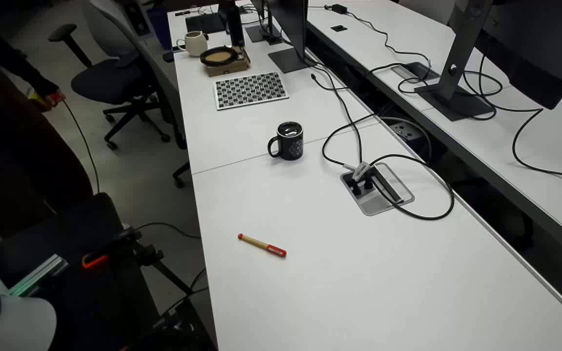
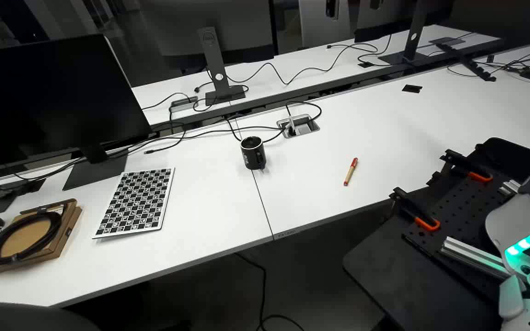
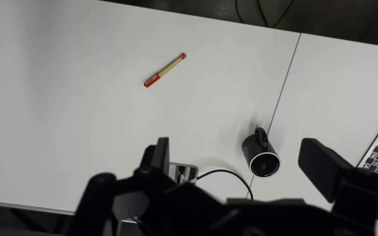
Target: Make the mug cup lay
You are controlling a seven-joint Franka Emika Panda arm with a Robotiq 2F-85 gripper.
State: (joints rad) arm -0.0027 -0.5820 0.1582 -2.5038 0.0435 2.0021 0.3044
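The task looks unstarted: the mug cup [image 1: 291,144] stands upright near the cable box [image 1: 377,204], and laying it on its side is left to do. The gripper [image 3: 235,149] is spread wide and holds nothing. The cable box sits in a white table [image 1: 334,282]; a pen [image 1: 261,245] and a checkered board [image 1: 251,91] lie farther from it than the mug cup, with an office chair [image 1: 110,80] well apart.

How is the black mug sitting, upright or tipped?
Upright: in both exterior views the mug stands on the desk, its mouth facing up.
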